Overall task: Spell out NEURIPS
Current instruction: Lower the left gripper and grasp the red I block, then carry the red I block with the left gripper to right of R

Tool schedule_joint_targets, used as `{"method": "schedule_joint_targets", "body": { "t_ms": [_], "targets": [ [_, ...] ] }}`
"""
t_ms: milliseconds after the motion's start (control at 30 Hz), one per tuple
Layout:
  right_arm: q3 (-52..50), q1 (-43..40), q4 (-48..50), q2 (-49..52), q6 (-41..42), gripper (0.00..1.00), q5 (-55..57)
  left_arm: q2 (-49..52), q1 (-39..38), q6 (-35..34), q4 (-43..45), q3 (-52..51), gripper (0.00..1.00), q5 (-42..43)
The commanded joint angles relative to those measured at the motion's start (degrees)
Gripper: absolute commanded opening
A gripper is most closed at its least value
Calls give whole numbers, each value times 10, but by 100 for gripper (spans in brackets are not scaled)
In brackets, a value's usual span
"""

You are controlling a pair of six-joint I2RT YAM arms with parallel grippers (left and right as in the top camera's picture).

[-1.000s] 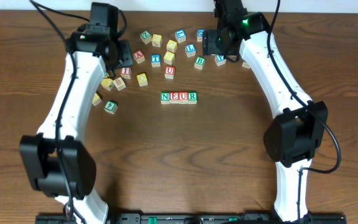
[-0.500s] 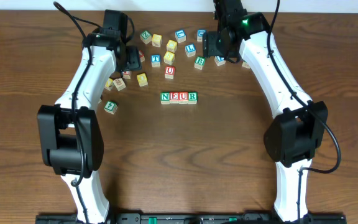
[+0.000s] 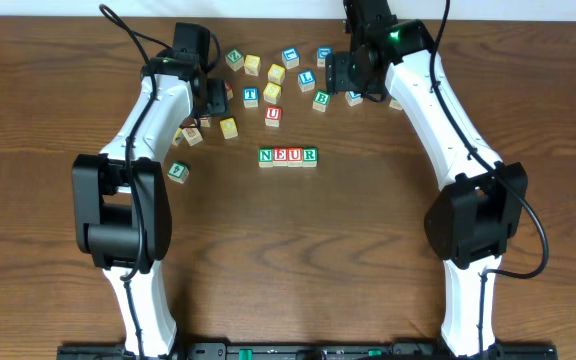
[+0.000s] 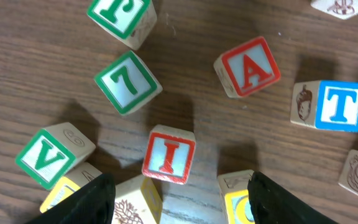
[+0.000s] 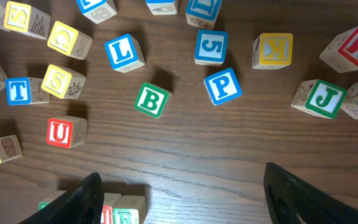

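Note:
Four cubes reading N, E, U, R (image 3: 288, 156) stand in a row mid-table; the row's end shows at the bottom left of the right wrist view (image 5: 122, 211). The red I cube (image 4: 168, 155) lies flat just ahead of my left gripper (image 4: 179, 208), which is open and empty above the left cluster (image 3: 208, 100). The blue P cube (image 5: 222, 86) and a yellow S cube (image 5: 64, 81) lie loose at the back; they show in the right wrist view, P and S (image 3: 272, 92). My right gripper (image 5: 185, 199) is open and empty, hovering near P (image 3: 340, 72).
Loose cubes lie around the I: A (image 4: 248, 67), T (image 4: 339, 106), 7 (image 4: 127, 82), V (image 4: 47, 158) and yellow cubes beside each left finger. Near P are B (image 5: 152, 99), L (image 5: 123, 52), 5 (image 5: 211, 47), K (image 5: 273, 50), J (image 5: 321, 98) and a spare red U (image 5: 62, 132).
My left arm has come down and slightly right, bringing its gripper over the I cube. The right arm and the NEUR row have not moved.

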Motion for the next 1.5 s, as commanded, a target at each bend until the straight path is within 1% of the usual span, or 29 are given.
{"method": "schedule_joint_targets", "body": {
  "t_ms": [0, 233, 467, 600, 633, 700, 733, 1000, 1267, 1467],
  "targets": [
    [-3, 1, -1, 0, -7, 77, 0, 17, 2, 10, 6, 13, 68, -20],
    [-3, 1, -1, 0, -7, 78, 1, 53, 3, 34, 23, 13, 66, -20],
    [-3, 1, -1, 0, -7, 78, 1, 66, 8, 33, 40, 13, 62, -20],
    [-3, 1, -1, 0, -7, 78, 1, 67, 8, 33, 40, 13, 53, -20],
    [-3, 1, -1, 0, -7, 78, 1, 67, 8, 33, 40, 13, 50, -20],
    [-3, 1, 0, 0, -7, 80, 1, 67, 8, 33, 40, 13, 40, -20],
    [-3, 1, 0, 0, -7, 81, 3, 67, 8, 33, 40, 13, 39, -20],
    [-3, 1, 0, 0, -7, 84, 5, 55, 8, 33, 40, 13, 38, -20],
    [-3, 1, 0, 0, -7, 84, 5, 12, 7, 33, 39, 13, 33, -19],
    [-3, 1, -1, 0, -7, 84, 5, -15, 2, 33, 38, 13, 33, -19]
  ]
}}
